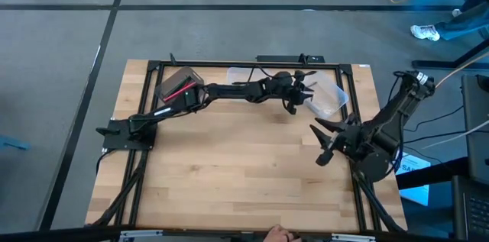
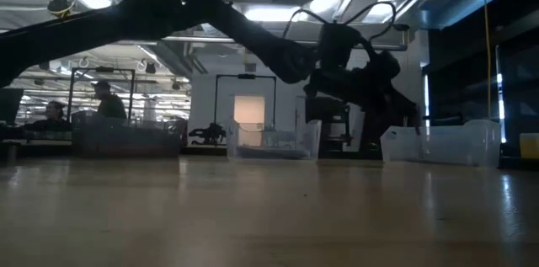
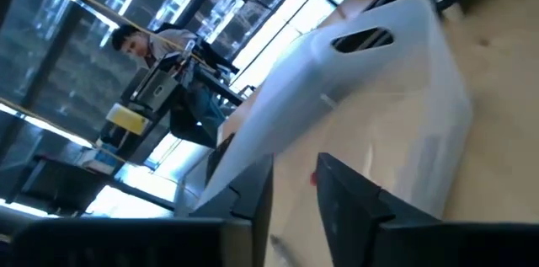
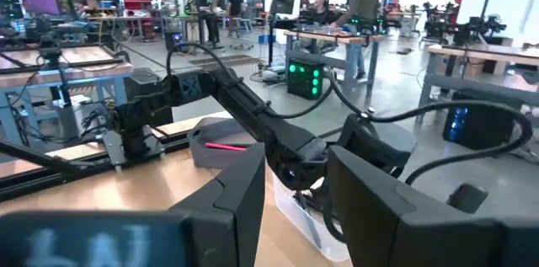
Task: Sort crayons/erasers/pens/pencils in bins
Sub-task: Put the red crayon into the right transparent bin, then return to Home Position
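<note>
Left tool (image 1: pixel 299 89) reaches across the far tabletop (image 1: pixel 244 173), fingers slightly apart and empty, just beside the clear rounded bin (image 1: pixel 327 98). Right tool (image 1: pixel 325 143) hovers open nearby. Grey bin (image 1: pixel 180 85) holds red and pink sticks (image 4: pixel 224 146).

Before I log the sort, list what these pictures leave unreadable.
Grey bin contents: high view, too small to count.
Clear tub inside: high view, left tool overlaps it; left wrist view, cloudy wall.
Middle tub contents: low view, dim, blurred.
Right tool waits, open.
</note>
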Controlling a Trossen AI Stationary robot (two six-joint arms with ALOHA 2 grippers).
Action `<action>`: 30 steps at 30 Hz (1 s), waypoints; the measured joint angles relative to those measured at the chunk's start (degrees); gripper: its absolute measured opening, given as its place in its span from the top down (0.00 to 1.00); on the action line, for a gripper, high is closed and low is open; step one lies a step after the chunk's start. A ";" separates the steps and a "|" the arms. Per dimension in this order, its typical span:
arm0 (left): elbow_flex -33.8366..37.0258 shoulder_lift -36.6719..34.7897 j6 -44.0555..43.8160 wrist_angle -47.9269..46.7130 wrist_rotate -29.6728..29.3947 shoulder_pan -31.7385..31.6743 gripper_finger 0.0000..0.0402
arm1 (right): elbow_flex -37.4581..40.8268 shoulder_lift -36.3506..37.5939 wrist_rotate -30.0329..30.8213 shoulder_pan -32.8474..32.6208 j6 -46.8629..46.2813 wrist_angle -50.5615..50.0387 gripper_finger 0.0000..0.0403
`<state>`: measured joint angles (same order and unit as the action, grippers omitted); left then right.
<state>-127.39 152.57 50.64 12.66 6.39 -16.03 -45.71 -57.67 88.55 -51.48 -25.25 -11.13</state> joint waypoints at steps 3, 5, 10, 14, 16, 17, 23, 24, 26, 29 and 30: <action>0.00 -0.04 -0.58 0.28 -0.25 -0.09 0.73 | 0.00 -0.01 -2.05 1.68 0.03 0.25 0.67; 0.00 -0.04 -0.58 0.72 -1.63 0.07 0.69 | 0.00 -0.02 -3.36 2.67 0.06 0.26 0.67; 0.00 -0.50 -3.29 3.60 -12.13 1.90 0.65 | 0.00 -0.02 -3.69 4.81 1.53 0.21 0.67; -0.13 -1.87 -10.12 2.84 -19.40 3.85 0.65 | 0.00 0.00 -3.76 6.75 5.20 0.17 0.67; -0.13 -3.37 -14.67 1.70 -18.88 4.46 0.65 | 0.00 0.25 -3.78 8.01 7.85 0.03 0.67; -0.17 -4.32 -17.22 0.89 -17.86 4.69 0.65 | 0.00 0.39 -3.85 8.64 9.32 0.04 0.67; -0.37 -9.72 -27.40 -6.59 -10.03 4.41 0.67 | 0.00 4.48 -11.02 11.85 13.57 -0.70 0.67; -0.37 -10.45 -28.67 -7.42 -9.12 4.21 0.67 | 0.00 5.32 -12.33 12.21 13.82 -1.03 0.67; -0.37 -12.04 -31.05 -11.37 -7.57 3.74 0.69 | 0.00 7.20 -14.15 12.74 14.00 -1.71 0.67; -0.37 -14.13 -32.39 -16.58 -4.15 2.99 0.71 | 0.00 10.06 -18.44 13.84 14.46 -4.64 0.67; -0.37 -14.80 -32.59 -18.20 -2.99 2.79 0.71 | 0.00 11.00 -20.55 14.51 14.34 -5.77 0.67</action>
<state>-127.76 137.77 18.06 -5.54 3.40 -13.24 -45.71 -46.67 68.00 -36.96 -10.91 -16.90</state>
